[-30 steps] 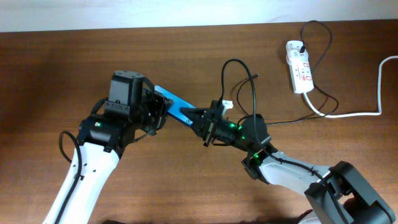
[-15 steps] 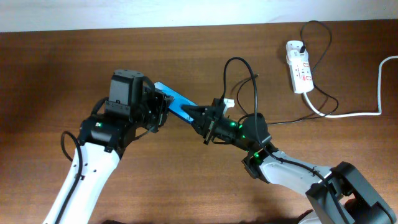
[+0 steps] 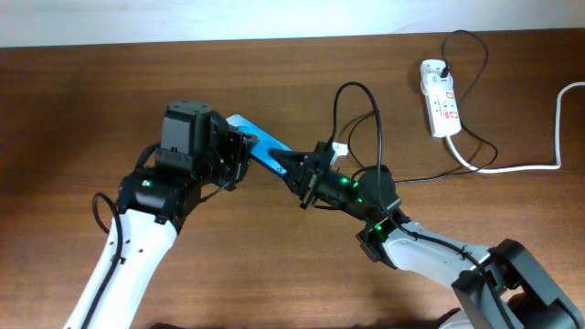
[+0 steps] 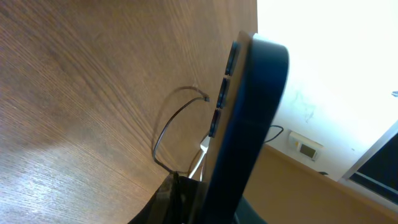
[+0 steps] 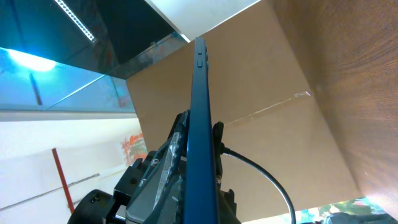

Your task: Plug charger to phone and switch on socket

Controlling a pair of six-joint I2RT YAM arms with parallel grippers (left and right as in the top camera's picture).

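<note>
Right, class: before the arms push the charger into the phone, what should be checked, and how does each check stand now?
1. Grip on the phone by the left gripper: ok, clamped.
2. Plug tip lined up with the phone's port: not yet, it lies free on the table.
3. Slack in the charger cable: ok, it loops loosely.
4. Black cable reaching the socket: ok.
5. Socket switch position: cannot tell, too small.

The table [image 3: 73,110] was matt, grained brown wood. The phone [image 3: 260,146] screen was glossy, the socket [image 3: 440,98] smooth white plastic, the charger cable [image 3: 353,85] black and smooth.
</note>
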